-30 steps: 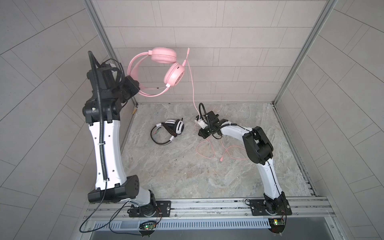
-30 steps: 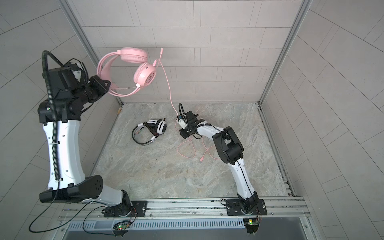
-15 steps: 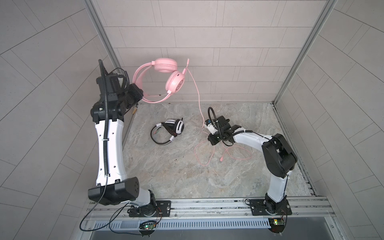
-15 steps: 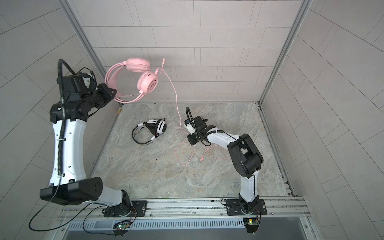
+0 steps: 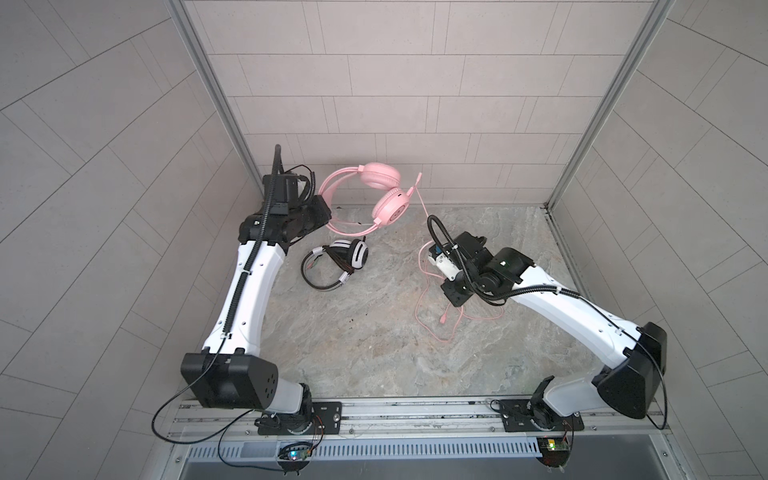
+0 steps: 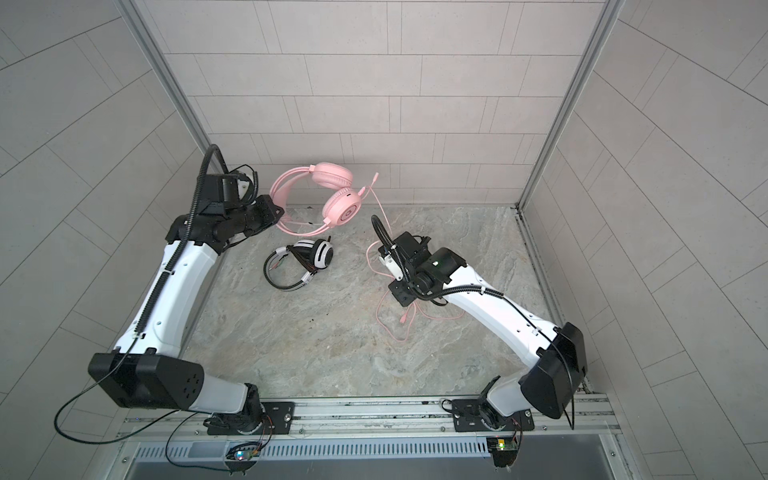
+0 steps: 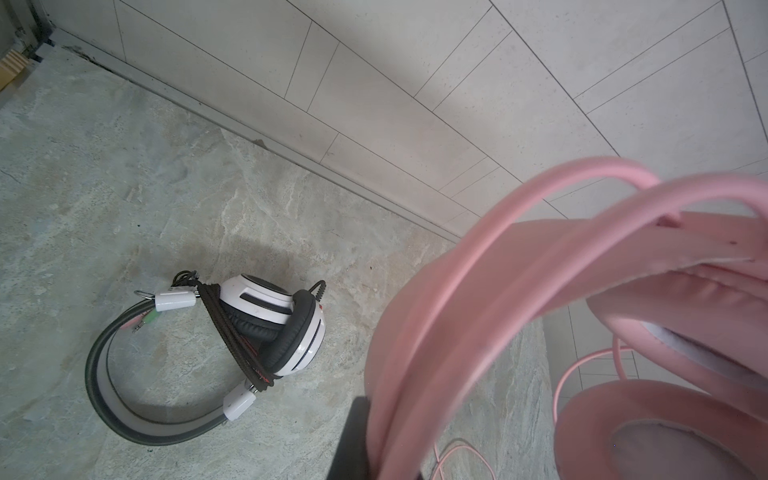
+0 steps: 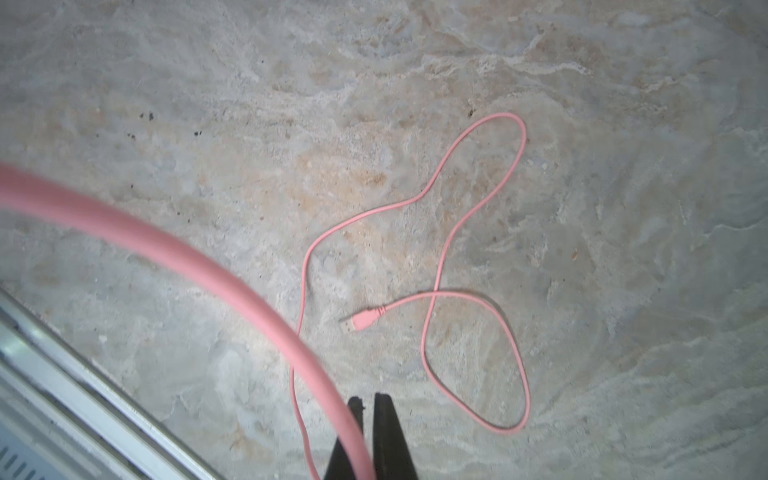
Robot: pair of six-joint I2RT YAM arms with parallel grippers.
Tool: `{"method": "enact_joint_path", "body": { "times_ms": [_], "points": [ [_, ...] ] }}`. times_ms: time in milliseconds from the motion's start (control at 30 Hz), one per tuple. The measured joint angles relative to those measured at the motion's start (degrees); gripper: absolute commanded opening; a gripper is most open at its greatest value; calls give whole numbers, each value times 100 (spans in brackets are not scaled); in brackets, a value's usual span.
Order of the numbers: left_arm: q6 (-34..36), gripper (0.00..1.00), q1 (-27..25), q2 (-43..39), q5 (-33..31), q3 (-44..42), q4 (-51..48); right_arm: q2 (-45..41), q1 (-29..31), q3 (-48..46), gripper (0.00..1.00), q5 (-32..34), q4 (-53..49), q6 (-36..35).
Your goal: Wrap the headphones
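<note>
**Pink headset held up, its cord pinched, winding about to begin**

In both top views, my left gripper [image 5: 322,214] is clamped on the headband of the pink headset [image 5: 380,195], holding it in the air near the back wall. My right gripper [image 6: 384,259] sits lower, over the stone table [image 6: 332,353], jaws closed on the pink cable [image 5: 424,307], whose slack lies in loops beside it. The white-and-black headset [image 6: 307,262] rests on the table between the arms, its black cord already bundled.

From the left wrist, the pink headband fills the frame, pinched in the jaws; the striped headset lies below.

From the right wrist, the cable runs between the shut jaws, and its plug [image 8: 361,321] lies free on the table.

I judge the pink cord is the step in hand; next I must carry it around the headset without dropping it
</note>
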Motion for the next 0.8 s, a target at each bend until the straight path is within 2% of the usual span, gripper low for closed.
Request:
{"method": "enact_joint_path", "body": {
  "times_ms": [167,367,500,667,800],
  "points": [
    [-39,0,192,-208,-216,-400,378,-461,192,-315,0,262,-588,131],
    [-503,0,1062,-433,-13,-601,822,-721,116,-1161,0,560,-774,260],
    [-809,0,1517,-481,125,-605,1073,-616,-7,-1222,0,651,-815,306],
    [-920,0,1554,-629,275,-750,1204,-511,-74,-761,0,734,-903,365],
    [-850,0,1335,-678,341,-850,1187,-509,286,-175,0,861,-968,337]
  ]
}}
